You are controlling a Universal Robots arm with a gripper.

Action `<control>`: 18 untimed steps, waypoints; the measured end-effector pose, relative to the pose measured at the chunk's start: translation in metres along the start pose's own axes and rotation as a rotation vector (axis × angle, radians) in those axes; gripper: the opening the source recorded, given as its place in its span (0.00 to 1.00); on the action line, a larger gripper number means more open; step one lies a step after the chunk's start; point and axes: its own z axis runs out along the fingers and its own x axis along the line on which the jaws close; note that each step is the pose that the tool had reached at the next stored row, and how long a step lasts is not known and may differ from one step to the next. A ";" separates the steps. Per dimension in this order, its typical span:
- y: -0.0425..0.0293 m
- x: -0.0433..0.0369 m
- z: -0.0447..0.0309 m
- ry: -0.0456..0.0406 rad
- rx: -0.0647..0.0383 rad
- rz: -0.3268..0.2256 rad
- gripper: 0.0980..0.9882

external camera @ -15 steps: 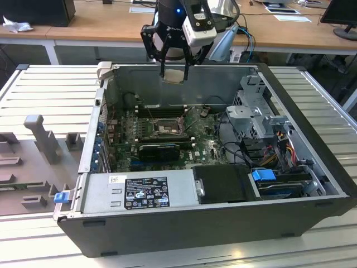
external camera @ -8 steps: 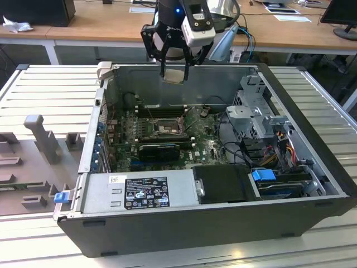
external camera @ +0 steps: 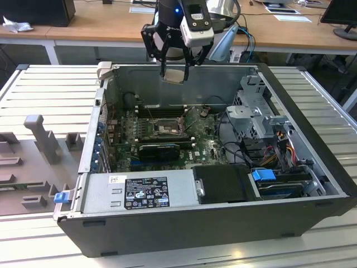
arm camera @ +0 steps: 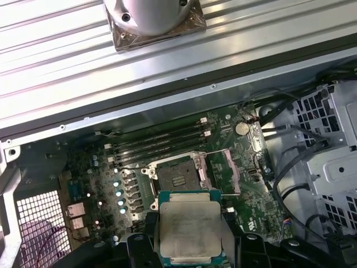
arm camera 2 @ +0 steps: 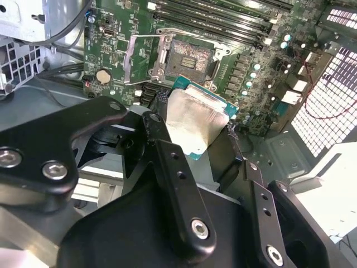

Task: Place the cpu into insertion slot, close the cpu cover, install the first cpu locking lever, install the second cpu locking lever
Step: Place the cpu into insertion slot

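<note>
My claw [external camera: 174, 71] was clamped on the cpu [arm camera: 189, 226] by two opposite edges, hovering high over the case [external camera: 312, 167], w/ the insertion slot [arm camera: 177, 174] uncovered below. Chip's prob. light, stiff, delicate: edges only, no hard squeeze.

The end effector [external camera: 174, 71] is matte black, built of flat angular links; in the second wrist view its fingers [arm camera 2: 167, 167] are long black bars with small round holes, each bearing a silver socket-head screw [arm camera 2: 199, 228] near its base; a broad black link [arm camera 2: 56, 139] at 9 o'clock carries two bright round screw heads; in the exterior view a pale grey camera block [external camera: 195, 25] sits at 2 o'clock of the black wrist [external camera: 167, 25]; a small blue light [external camera: 177, 9] glows at 12 o'clock; in the first wrist view a rounded silver-grey housing [arm camera: 150, 14] with dark screw holes stands on a square brownish plate [arm camera: 120, 42].
</note>
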 end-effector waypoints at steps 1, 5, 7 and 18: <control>0.0000 0.0000 0.0000 -0.0003 0.000 0.004 0.49; 0.0000 0.0000 0.0000 -0.0030 -0.001 0.034 0.49; 0.0000 0.0000 0.0000 -0.0044 -0.001 0.050 0.49; 0.0000 0.0000 0.0001 -0.0149 -0.004 0.167 0.49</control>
